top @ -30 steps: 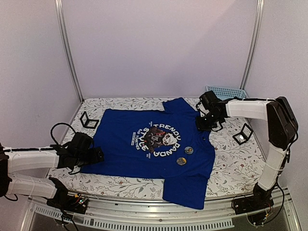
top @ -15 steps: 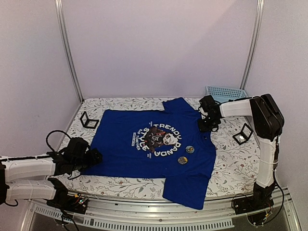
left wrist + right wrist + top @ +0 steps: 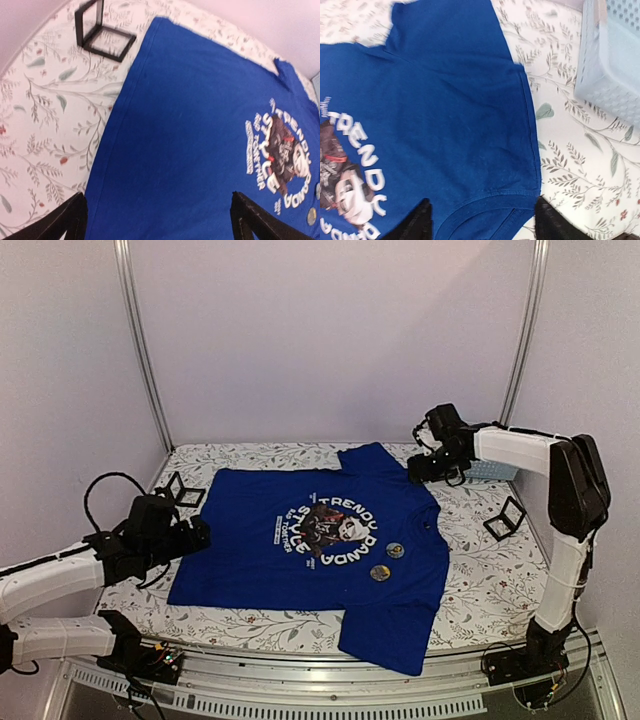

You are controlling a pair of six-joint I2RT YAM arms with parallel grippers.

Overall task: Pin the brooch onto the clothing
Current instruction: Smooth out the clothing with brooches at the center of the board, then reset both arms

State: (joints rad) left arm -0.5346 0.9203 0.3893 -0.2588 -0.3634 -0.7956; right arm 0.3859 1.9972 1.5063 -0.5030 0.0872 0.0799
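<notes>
Currently the royal-blue short-sleeved T-shirt with a round panda print ringed by white lettering (image 3: 250, 540) lies spread flat on the white cloth with a leaf-and-flower pattern (image 3: 480, 590) that covers the table, its collar towards the right arm and one sleeve hanging over the near edge. On the shirt, just beside the print on its near side, sit a small round greyish brooch (image 3: 394, 551) and, just beside that, a small round yellowish brooch (image 3: 378, 573); whether either is pinned through the fabric cannot be told. The left gripper (image 3: 160, 220) hovers at the shirt's hem edge with its black fingers (image 3: 70, 220) spread wide and nothing between them. The right gripper (image 3: 485, 222) hangs above the shirt's shoulder near the collar, its jaws apart and gripping nothing, the fabric lying flat below. A pale blue perforated plastic basket (image 3: 610, 65) stands at the far right corner, close to that gripper. A small black open-frame stand (image 3: 183, 490) rests left of the shirt, and another black frame stand (image 3: 503, 517) rests to its right.
</notes>
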